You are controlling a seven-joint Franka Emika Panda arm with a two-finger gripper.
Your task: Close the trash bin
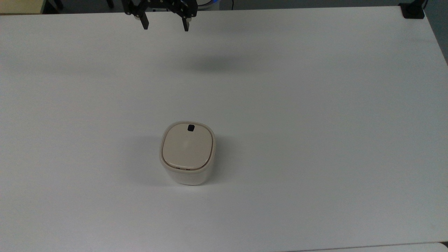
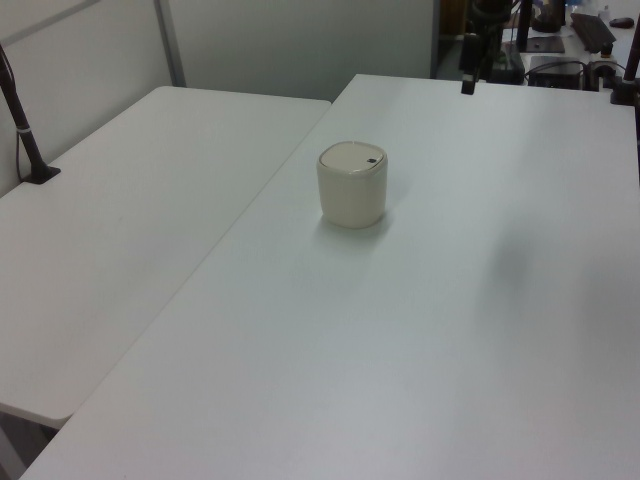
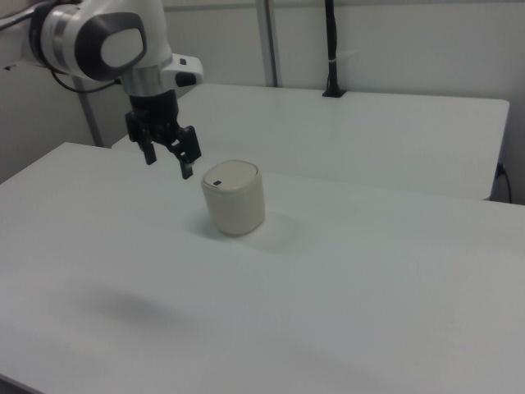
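While the bin (image 1: 187,153) stands upright on the white table (image 1: 315,105), a little left of centre and slightly below the middle of the top view, its beige lid (image 1: 187,147) lies flat and flush on the cream body, shut. A small black square mark (image 1: 191,127) sits near the lid edge facing the top of the frame. In the left view the bin (image 2: 352,185) appears just above the frame's centre; in the right view it (image 3: 234,197) stands left of centre.

The gripper (image 1: 164,26) hangs at the upper edge of the top view, left of centre, above the table's far border and well apart from the bin. Its two black fingers (image 1: 144,23) point downward and are spread, with nothing between them. In the right view the gripper (image 3: 168,160) shows in the upper left below the white arm (image 3: 107,37), just left of the bin in the frame. In the left view it (image 2: 467,82) is a dark shape near the top edge, right of centre.

A second white table (image 2: 120,220) adjoins at the left view's left.
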